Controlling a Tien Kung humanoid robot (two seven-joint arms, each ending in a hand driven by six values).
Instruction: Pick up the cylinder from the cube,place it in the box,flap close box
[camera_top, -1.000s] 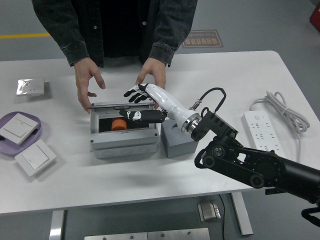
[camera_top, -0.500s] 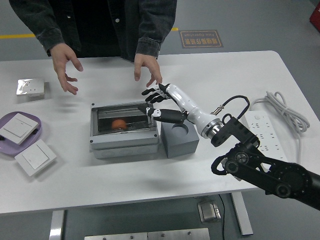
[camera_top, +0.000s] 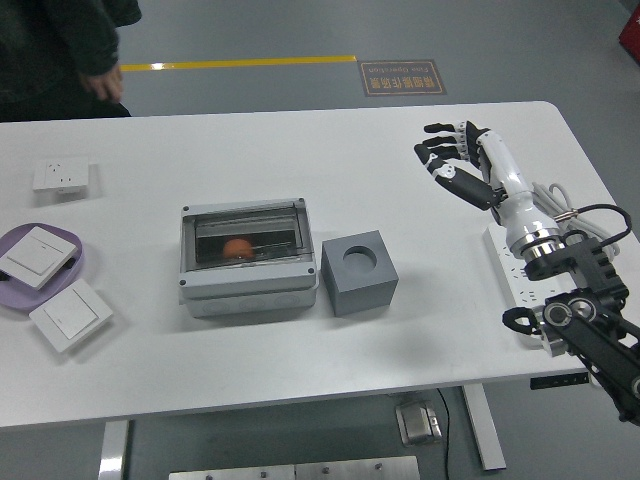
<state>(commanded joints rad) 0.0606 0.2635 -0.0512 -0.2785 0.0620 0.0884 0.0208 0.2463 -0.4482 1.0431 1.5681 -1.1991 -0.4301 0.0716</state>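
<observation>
Looking at my right hand: fingers spread, holding nothing, out at 3 o'clock, well apart from the box. Orange cylinder sits inside under the shut clear flap; cube empty. Looks basically done.

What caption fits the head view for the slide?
Orange cylinder inside the grey box with its clear flap shut; grey cube empty beside it; right hand open, raised at the table's right.
</observation>
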